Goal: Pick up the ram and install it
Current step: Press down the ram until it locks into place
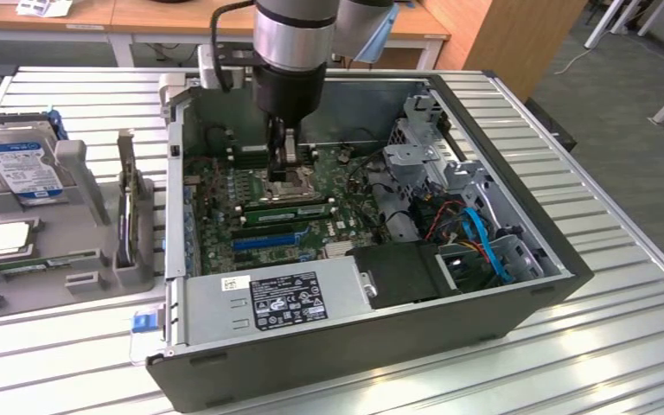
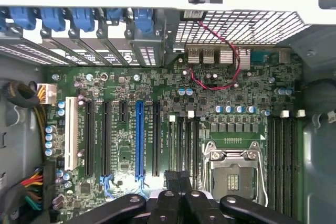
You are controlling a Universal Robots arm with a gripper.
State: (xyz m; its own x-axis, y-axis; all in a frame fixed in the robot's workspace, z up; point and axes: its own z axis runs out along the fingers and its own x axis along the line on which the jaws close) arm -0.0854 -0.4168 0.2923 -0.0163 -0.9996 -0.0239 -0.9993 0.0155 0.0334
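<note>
- Across the middle of the exterior view, the open computer case [image 1: 505, 259] is lying on its side on the slatted tabletop [image 1: 643, 337], its walls fencing the motherboard [image 1: 309, 233] on every side.
- Toward the case's right half, drive cages and blue cables [image 1: 482, 238] are crowding the space, while the board's left half is lying open from above.
- At upper centre, the arm [image 1: 294, 35] is reaching straight down into the case, with the tool [image 1: 284, 164] hanging upright over the processor socket [image 1: 297, 183].
- The tool's fingers [image 2: 173, 192] are pressing together; whether they are pinching anything is not clear.
- Just below the socket in the exterior view, the ram [image 1: 291, 207] is showing as a long green stick standing on edge along the board, near the tool tip; contact between them is not discernible.
- At left, a grey holder [image 1: 79, 225] with a hard drive [image 1: 21, 164] is sitting close beside the case wall.
</note>
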